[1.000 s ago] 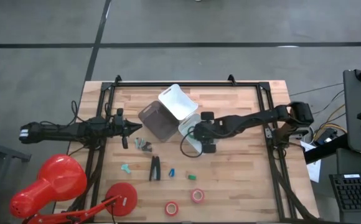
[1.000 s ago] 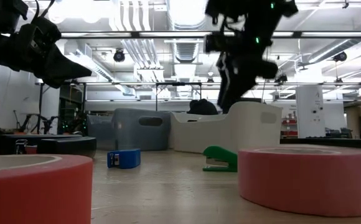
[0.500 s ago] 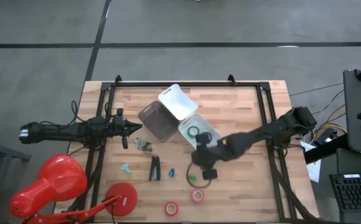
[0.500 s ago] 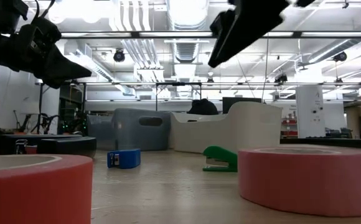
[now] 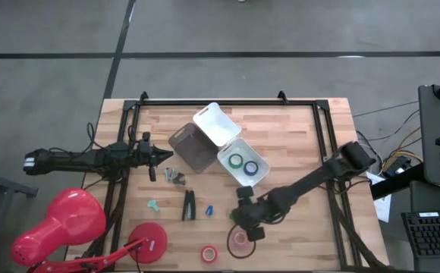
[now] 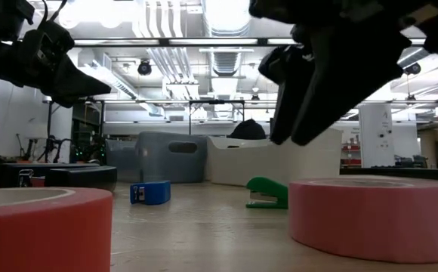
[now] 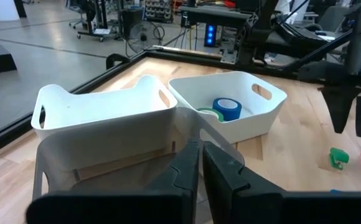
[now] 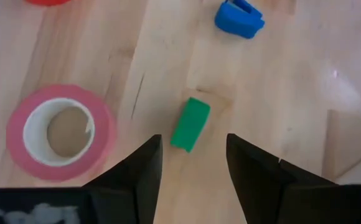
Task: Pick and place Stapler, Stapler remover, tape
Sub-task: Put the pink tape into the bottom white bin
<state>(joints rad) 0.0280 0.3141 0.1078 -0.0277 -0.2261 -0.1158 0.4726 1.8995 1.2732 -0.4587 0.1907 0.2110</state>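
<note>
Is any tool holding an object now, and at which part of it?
Nothing is held. The right tool is open above the small green stapler; the left tool is shut and empty.

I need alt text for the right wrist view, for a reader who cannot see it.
The right gripper, fingers open, hangs over a wooden table, above a small green stapler. A pink tape roll lies flat beside it, and a blue staple remover lies farther off.

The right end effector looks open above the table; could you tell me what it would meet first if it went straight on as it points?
Probably the small green block-shaped object, lying between the open right end effector's fingers; the pink tape roll lies off to one side. Depth is uncertain.
</note>
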